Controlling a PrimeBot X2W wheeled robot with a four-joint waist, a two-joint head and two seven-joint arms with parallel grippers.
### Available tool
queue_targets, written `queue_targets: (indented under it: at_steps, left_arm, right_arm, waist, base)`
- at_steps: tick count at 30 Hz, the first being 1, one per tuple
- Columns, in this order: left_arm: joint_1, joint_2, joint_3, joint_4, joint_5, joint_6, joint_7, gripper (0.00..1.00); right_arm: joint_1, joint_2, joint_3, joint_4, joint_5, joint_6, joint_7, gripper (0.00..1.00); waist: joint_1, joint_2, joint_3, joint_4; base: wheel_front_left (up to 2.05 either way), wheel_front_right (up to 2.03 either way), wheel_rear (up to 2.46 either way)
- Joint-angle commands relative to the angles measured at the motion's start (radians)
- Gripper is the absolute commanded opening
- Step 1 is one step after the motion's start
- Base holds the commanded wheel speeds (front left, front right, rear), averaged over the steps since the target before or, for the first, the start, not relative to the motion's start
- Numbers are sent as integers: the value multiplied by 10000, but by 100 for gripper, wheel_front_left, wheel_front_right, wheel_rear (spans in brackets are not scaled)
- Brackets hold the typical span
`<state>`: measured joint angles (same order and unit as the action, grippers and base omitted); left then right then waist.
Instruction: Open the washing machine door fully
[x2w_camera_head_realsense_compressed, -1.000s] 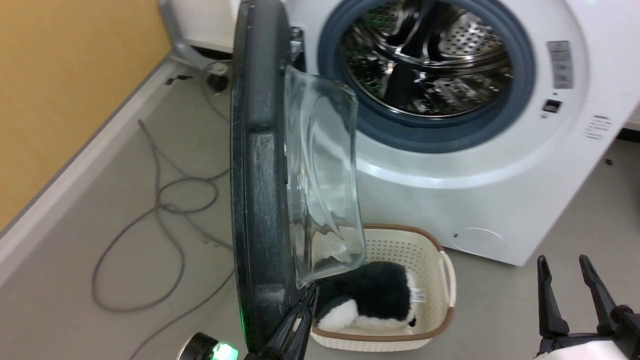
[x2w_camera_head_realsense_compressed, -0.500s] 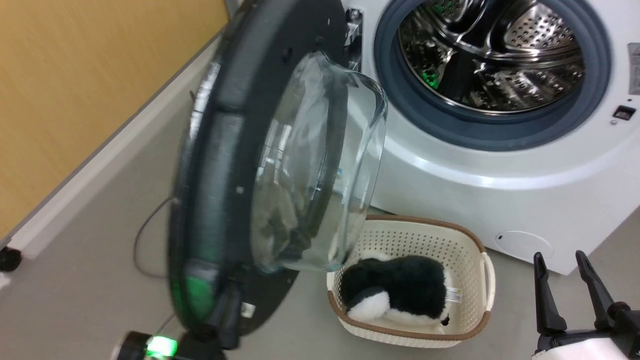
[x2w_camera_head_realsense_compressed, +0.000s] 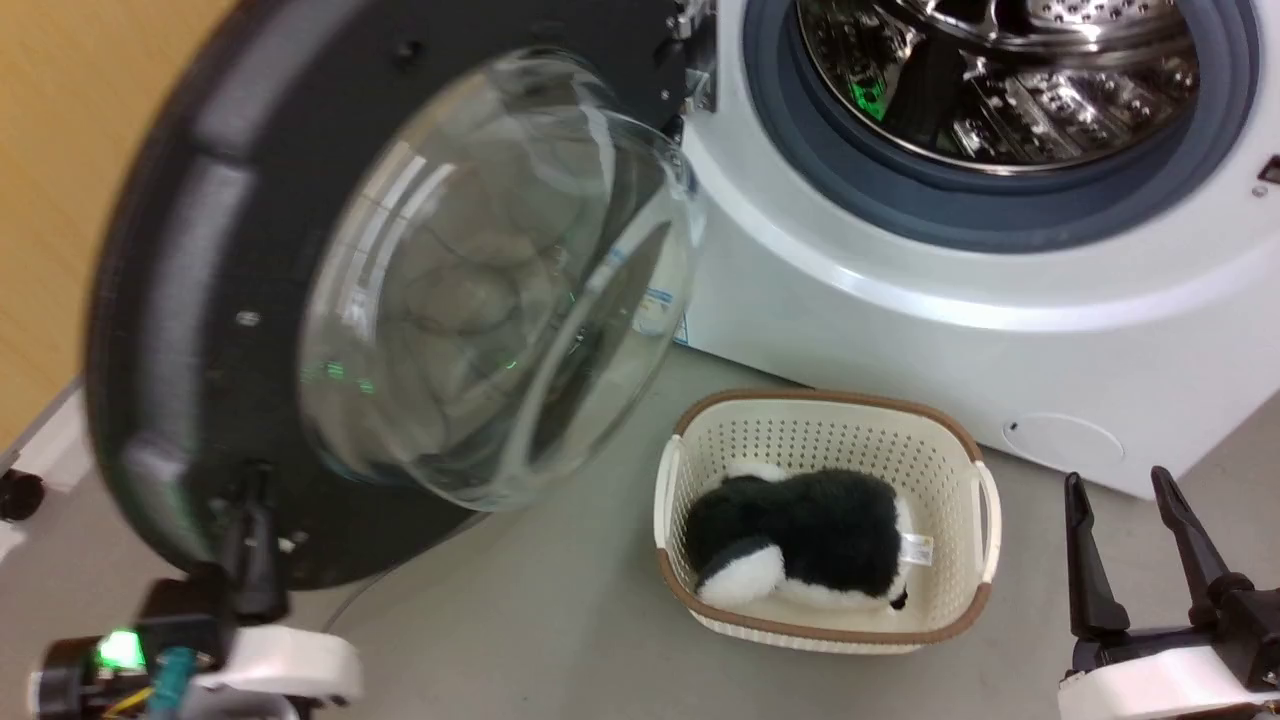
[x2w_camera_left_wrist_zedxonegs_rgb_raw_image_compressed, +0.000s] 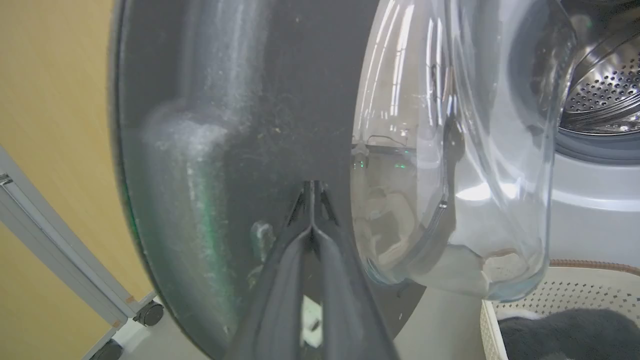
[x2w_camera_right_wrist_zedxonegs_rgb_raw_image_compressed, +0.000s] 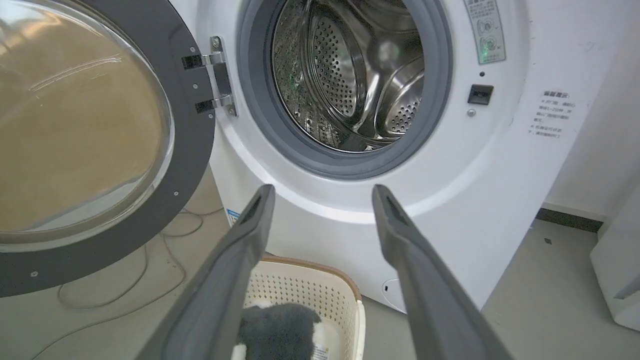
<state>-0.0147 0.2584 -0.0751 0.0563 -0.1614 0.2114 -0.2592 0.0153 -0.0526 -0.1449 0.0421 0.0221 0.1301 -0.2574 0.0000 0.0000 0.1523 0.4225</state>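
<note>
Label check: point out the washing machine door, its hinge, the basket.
washing machine door (x2w_camera_head_realsense_compressed: 170, 300): head view, black frame left of the glass.
hinge (x2w_camera_right_wrist_zedxonegs_rgb_raw_image_compressed: 220, 80): right wrist view, metal plate.
basket (x2w_camera_head_realsense_compressed: 830, 440): head view, perforated back wall.

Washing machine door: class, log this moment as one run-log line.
washing machine door: wide open | left gripper: shut, tips against door's inner face | right gripper: open, empty

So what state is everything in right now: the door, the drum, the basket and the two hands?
washing machine door: open, swung wide to the left.
drum: uncovered, no laundry visible inside.
basket: on the floor, holding a black-and-white plush toy.
left hand: fingers shut together, tips at the door's inner face.
right hand: open, holding nothing.
</note>
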Motion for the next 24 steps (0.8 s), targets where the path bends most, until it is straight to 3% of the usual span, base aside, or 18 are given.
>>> queue_targets:
  at_steps: [1,6,24]
  left_arm:
    - [-302,48,344,222,-169,39,-26,0]
    - [-792,33,1341,651,-545,35,-26,0]
    - [-3170,344,3940,3416,-1131,-972,-26,0]
  right_arm:
    - [-153,24,-54,-63,-118,6,-44,100]
    - [-331,-37,-97,-120,-272,6,-44,100]
    - [-955,-274,33,-117,-394,6,-44,100]
  waist:
    - [0,0,194,-151]
    - [0,0,543,-404]
    - [0,0,1422,-1065]
  base:
    - [0,0,0]
    - [0,0,0]
    - [0,0,0]
